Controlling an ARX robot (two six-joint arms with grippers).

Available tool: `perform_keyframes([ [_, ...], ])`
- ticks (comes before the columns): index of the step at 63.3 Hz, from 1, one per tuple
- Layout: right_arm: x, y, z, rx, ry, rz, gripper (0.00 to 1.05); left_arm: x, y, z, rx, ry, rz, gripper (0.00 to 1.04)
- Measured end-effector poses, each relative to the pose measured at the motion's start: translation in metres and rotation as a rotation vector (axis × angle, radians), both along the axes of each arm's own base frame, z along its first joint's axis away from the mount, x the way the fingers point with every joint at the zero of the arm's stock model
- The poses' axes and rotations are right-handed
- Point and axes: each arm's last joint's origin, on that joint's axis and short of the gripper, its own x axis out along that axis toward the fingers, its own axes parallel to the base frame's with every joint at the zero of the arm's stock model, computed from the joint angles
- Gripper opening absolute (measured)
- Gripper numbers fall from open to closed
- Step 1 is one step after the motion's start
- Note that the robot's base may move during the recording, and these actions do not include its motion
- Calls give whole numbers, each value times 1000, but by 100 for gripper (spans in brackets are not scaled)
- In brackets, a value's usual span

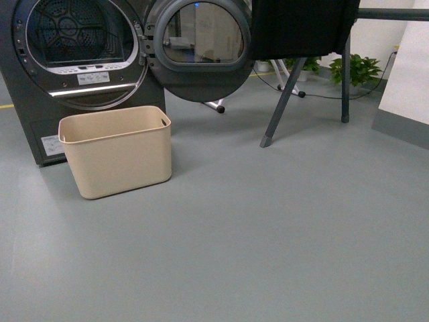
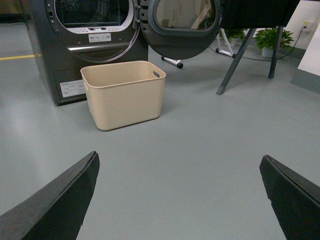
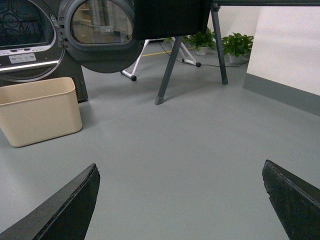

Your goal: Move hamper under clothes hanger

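Observation:
The beige hamper (image 1: 117, 151) stands upright and empty on the grey floor, right in front of the dark grey dryer (image 1: 40, 80). It also shows in the left wrist view (image 2: 125, 92) and the right wrist view (image 3: 40, 110). The clothes hanger (image 1: 285, 94) stands at the back right on slanted dark legs, with a black garment (image 1: 301, 27) hung over it; it shows in the right wrist view (image 3: 170, 65) too. My left gripper (image 2: 178, 162) and my right gripper (image 3: 180, 167) are both open, empty, and well short of the hamper. Neither arm shows in the front view.
The dryer's round door (image 1: 201, 47) stands open between hamper and hanger. A white-legged stand (image 1: 218, 106) is behind it. Potted plants (image 1: 358, 67) and a cable lie by the back wall. A white wall (image 1: 409, 74) with a grey skirting juts in at the right.

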Motion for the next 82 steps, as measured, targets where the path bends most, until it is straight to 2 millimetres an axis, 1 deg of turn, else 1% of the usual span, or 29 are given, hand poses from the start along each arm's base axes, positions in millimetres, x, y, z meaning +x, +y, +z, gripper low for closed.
perform_keyframes([
  [82, 0, 0, 0, 0, 0, 1, 97, 0, 0, 0, 0, 0, -1, 98],
])
